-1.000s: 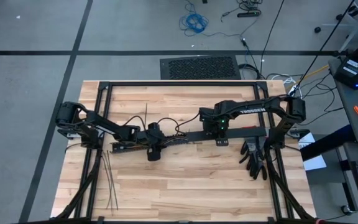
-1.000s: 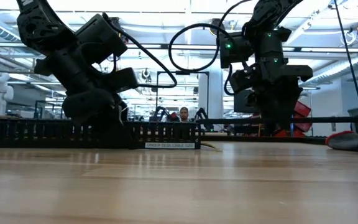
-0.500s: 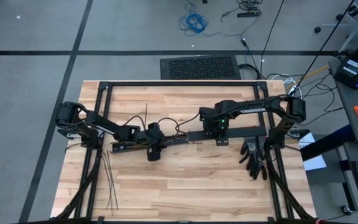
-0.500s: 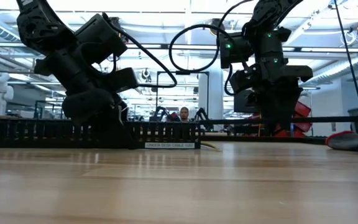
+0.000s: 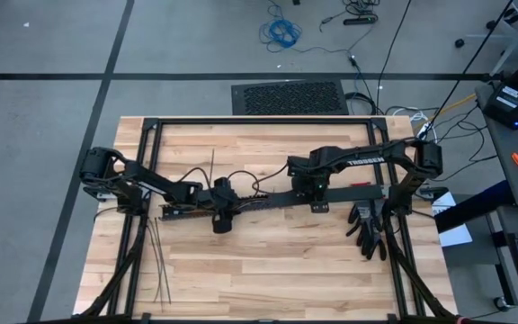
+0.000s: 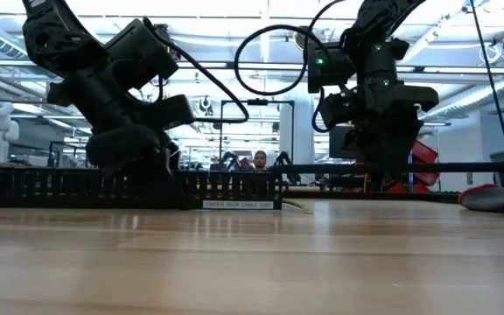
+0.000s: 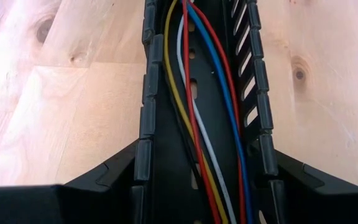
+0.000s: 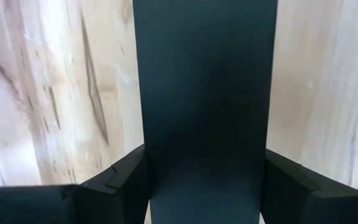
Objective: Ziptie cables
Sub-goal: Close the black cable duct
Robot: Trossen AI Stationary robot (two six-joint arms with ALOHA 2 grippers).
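Wooden planks made up the table (image 5: 268, 270), which filled the middle of the high view. At its lower left lay the zipties (image 5: 157, 256), loose and untouched, well apart from both arms, but one other tie already looked fitted. Left of centre, the left end effector (image 5: 220, 214) straddled the black duct (image 5: 187, 210), its fingers clamped on the duct's slotted walls. The cables (image 7: 197, 118) ran inside the duct: thin red, blue, white and yellow wires, lying loosely side by side. Right of centre, the right end effector (image 5: 317, 191) gripped a flat black strip (image 8: 204, 93) between its fingers. Black gloves (image 5: 368, 229) lay at the right.
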